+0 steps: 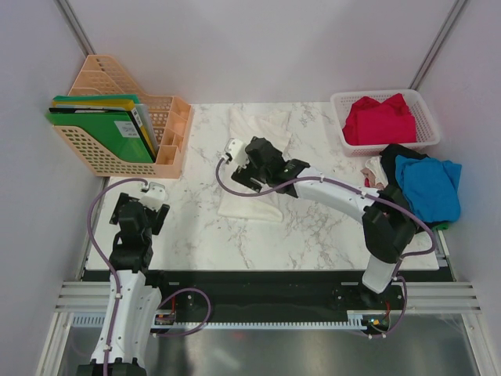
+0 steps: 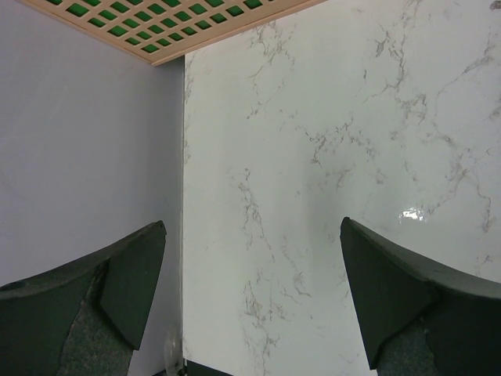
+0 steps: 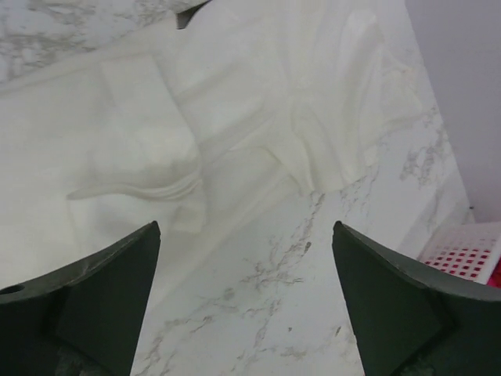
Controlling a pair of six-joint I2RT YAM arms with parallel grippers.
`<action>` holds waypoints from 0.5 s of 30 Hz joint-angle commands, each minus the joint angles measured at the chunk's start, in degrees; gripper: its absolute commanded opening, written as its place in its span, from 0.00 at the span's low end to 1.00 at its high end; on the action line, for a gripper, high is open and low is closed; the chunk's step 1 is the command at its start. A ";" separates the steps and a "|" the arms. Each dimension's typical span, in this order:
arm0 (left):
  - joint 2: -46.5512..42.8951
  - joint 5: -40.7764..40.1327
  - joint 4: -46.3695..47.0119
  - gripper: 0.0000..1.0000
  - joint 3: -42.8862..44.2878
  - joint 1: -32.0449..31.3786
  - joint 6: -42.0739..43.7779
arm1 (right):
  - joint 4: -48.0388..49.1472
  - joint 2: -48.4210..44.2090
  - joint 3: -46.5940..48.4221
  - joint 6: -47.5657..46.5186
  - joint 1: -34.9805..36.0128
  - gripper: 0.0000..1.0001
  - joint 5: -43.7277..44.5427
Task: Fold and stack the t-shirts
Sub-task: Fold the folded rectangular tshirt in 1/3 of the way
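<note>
A large white t-shirt (image 1: 254, 133) lies partly folded along the middle of the marble table, running from the far edge towards the front. In the right wrist view it (image 3: 235, 102) fills the upper part, with creases and a folded sleeve. My right gripper (image 1: 249, 168) hovers over the shirt's near half, open and empty (image 3: 246, 298). A red t-shirt (image 1: 380, 119) lies in the white basket. Bright blue (image 1: 429, 186), black (image 1: 401, 152) and beige (image 1: 374, 171) shirts are heaped at the right edge. My left gripper (image 1: 150, 197) is open and empty (image 2: 254, 298) over the table's left edge.
An orange plastic file rack (image 1: 168, 133) holding green folders (image 1: 102, 125) stands at the back left; its mesh shows in the left wrist view (image 2: 219, 23). The white mesh basket (image 1: 427, 117) sits at the back right, its corner in the right wrist view (image 3: 470, 251). Grey walls enclose the table.
</note>
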 commanded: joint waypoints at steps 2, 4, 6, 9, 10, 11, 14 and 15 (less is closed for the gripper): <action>0.07 0.87 0.58 1.00 0.43 0.29 -2.02 | -19.09 -0.36 4.05 9.02 0.00 0.98 -18.49; 0.16 1.13 0.58 1.00 0.43 0.21 -1.93 | -20.53 1.22 2.82 10.78 0.00 0.98 -25.90; 0.07 1.31 0.58 1.00 0.52 0.29 -2.02 | -20.19 2.46 1.33 11.05 0.00 0.98 -26.17; 0.25 1.31 0.41 1.00 0.61 0.29 -2.02 | -18.87 4.22 0.36 10.78 -0.44 0.98 -25.73; 0.16 1.31 0.49 1.00 0.69 0.21 -2.02 | -18.08 4.92 0.27 10.52 -0.62 0.98 -25.12; 0.16 1.31 0.32 1.00 0.69 0.20 -2.02 | -17.81 5.27 0.27 10.35 -0.79 0.98 -24.85; 0.07 1.13 0.23 1.00 0.69 0.21 -2.02 | -17.37 6.77 1.41 10.00 -2.11 0.98 -24.33; 0.07 1.13 0.14 1.00 0.69 0.29 -2.02 | -17.20 7.20 1.93 9.99 -2.72 0.98 -24.15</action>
